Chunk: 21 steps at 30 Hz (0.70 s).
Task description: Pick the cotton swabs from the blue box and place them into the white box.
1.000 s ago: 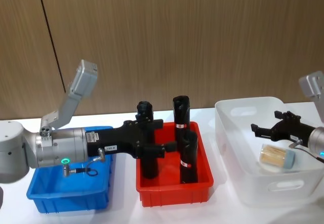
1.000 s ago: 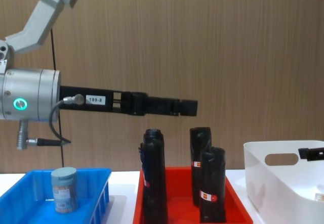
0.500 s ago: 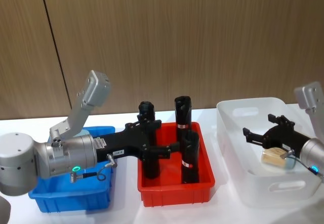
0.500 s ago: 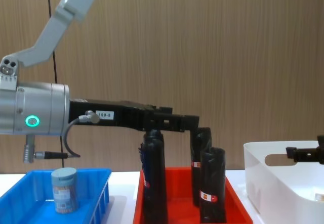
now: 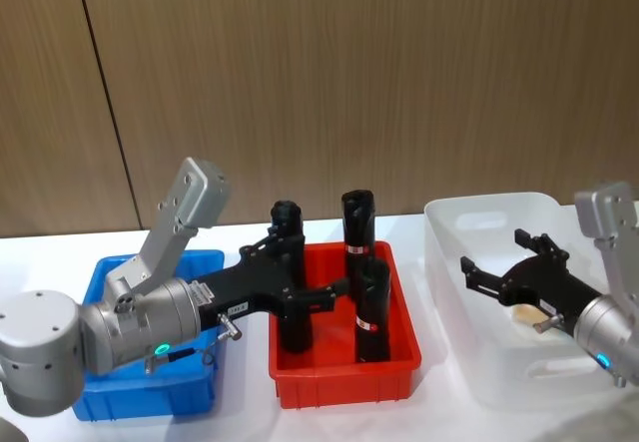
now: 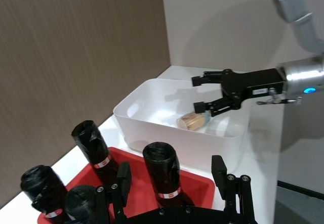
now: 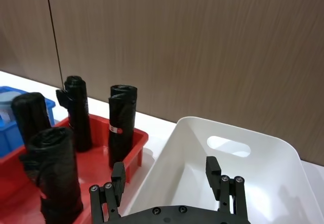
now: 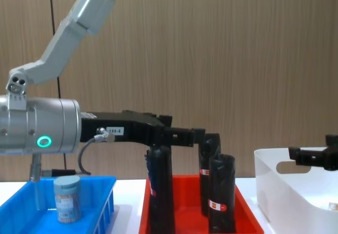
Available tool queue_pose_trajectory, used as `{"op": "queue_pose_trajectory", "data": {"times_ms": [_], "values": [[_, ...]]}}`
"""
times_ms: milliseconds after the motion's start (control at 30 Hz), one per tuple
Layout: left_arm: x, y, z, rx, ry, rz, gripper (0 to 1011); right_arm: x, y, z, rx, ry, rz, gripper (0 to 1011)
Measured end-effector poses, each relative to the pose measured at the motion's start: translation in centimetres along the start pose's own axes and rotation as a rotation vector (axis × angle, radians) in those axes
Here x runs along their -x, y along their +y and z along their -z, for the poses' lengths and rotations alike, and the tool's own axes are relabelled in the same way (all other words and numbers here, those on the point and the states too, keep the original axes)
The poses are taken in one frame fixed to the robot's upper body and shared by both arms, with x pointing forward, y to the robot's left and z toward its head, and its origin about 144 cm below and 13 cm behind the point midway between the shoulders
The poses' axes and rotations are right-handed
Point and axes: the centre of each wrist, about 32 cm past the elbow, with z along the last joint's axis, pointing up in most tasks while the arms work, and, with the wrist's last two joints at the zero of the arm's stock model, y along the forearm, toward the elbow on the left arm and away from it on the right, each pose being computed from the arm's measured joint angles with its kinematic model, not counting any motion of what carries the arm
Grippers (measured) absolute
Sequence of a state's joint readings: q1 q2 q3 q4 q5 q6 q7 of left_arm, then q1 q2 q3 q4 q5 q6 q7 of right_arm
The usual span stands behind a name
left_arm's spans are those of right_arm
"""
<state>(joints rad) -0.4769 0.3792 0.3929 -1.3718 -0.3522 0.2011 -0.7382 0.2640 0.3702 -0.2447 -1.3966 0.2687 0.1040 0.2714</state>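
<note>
Clear plastic cotton-swab jar (image 6: 195, 121) lies on its side, long axis level, in the glossy white plastic box (image 6: 167, 143).
It sits just below the spread right gripper (image 6: 196, 93). A second, pale-lidded jar (image 8: 67, 198) stands upright in the bright blue slotted box (image 8: 108, 205); the left gripper (image 5: 312, 260), fingers apart, hangs over the red crate (image 5: 344, 382).

In the head view the left arm (image 5: 140, 317) covers much of the blue box (image 5: 140, 398) and its content. The right gripper (image 5: 491, 250) hides most of the swab jar (image 5: 521, 313) in the white box (image 5: 489, 203). In the chest view the right edge cuts off this box and the bottom edge cuts off the red crate (image 8: 247, 205). The labels on the cylinders (image 8: 222, 178) are too small to read.
</note>
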Motion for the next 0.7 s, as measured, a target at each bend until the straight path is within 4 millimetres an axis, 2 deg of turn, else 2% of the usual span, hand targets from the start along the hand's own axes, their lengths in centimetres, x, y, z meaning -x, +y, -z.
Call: {"op": "queue_pose_trajectory", "data": {"times_ms": [700], "values": [[3.5,-0.3,1.2,0.031,-0.076,-0.219,1004,5.5,-4.1,-0.8,-0.134,0.047,0.061,1002]]}}
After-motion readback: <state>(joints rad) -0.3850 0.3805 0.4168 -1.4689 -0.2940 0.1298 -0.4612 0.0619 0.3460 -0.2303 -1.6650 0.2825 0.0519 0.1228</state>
